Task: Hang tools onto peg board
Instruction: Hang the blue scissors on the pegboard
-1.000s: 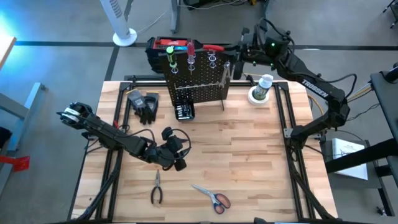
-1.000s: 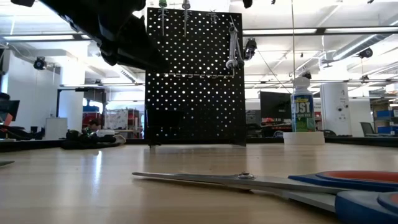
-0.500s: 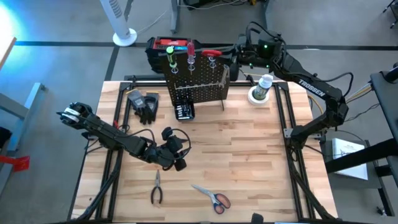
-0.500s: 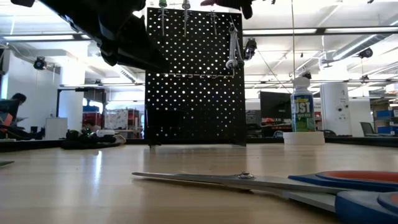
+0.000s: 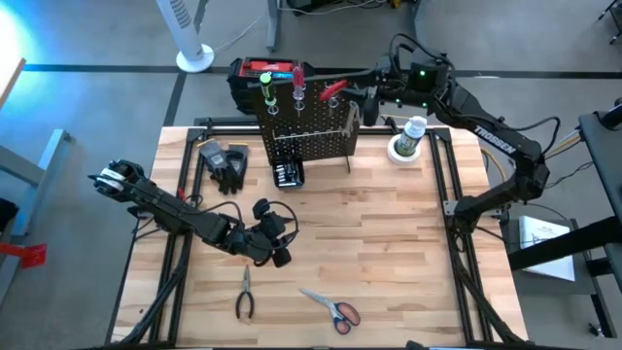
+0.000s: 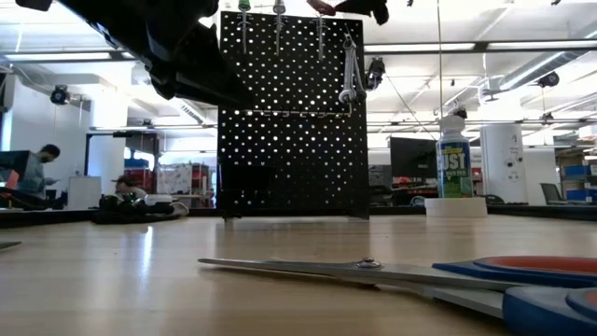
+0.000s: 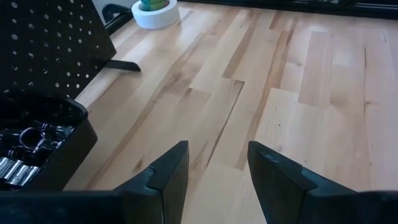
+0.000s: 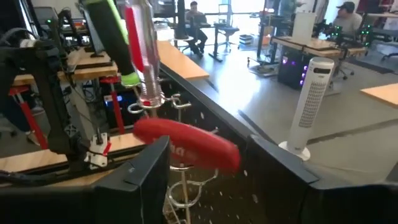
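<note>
The black peg board (image 5: 309,126) stands at the table's far side. A green-handled screwdriver (image 5: 264,89) and a red-handled one (image 5: 298,86) sit in its white top rings, and silver wrenches (image 6: 349,79) hang at its right end. My right gripper (image 5: 352,95) is above the board's top edge, part open by a small red-handled tool (image 5: 333,89). My left gripper (image 5: 280,243) is open and empty, low over the table's middle. Black-handled pliers (image 5: 245,294) and red-handled scissors (image 5: 332,309) lie flat near the front edge. My right gripper has let go of the red handle (image 8: 186,148), which is just beyond its two fingers (image 8: 146,177). It comes level from the table's right side. The tool is clear of the table and tilted above a white ring (image 8: 186,193).
Black gloves (image 5: 228,165) and a black box of bits (image 5: 288,175) lie left of and before the board. A red-and-black toolbox (image 5: 264,72) stands behind it. A bottle on a white roll (image 5: 408,138) stands at the far right. Bare wood lies at centre right.
My right gripper has moved slightly down over the board's top rings and opened, letting go of the red-handled tool. The tool has tipped from level to slanted. My left arm has kept still.
</note>
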### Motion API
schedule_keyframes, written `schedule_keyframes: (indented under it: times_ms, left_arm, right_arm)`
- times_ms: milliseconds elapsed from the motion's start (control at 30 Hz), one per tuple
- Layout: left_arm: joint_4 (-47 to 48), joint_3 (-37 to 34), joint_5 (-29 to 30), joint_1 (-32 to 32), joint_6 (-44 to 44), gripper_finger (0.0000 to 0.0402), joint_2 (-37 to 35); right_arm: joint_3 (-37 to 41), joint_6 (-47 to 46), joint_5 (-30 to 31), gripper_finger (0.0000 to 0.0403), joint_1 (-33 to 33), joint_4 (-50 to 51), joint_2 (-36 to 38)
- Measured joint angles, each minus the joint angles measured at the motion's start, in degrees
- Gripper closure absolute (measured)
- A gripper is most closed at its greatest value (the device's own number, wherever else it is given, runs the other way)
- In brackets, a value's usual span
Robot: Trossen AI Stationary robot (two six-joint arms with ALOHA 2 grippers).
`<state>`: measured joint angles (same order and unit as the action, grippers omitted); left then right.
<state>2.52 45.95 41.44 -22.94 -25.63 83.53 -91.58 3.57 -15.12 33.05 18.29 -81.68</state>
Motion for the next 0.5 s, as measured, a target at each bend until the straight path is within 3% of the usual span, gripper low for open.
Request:
schedule_keyframes:
  times_ms: [267,500]
  left_arm:
    - [0.04,-0.02,0.08,-0.53,-0.44,0.0247,0.00]
    - [1.04,-0.12,3.01,-2.54,-0.83,0.0247,-0.03]
  right_arm:
    - [0.94,2.55,-0.23,0.0225,-2.83,5.55,5.49]
    - [10.90,1.10,-0.07,0.0235,-8.50,4.73,15.00]
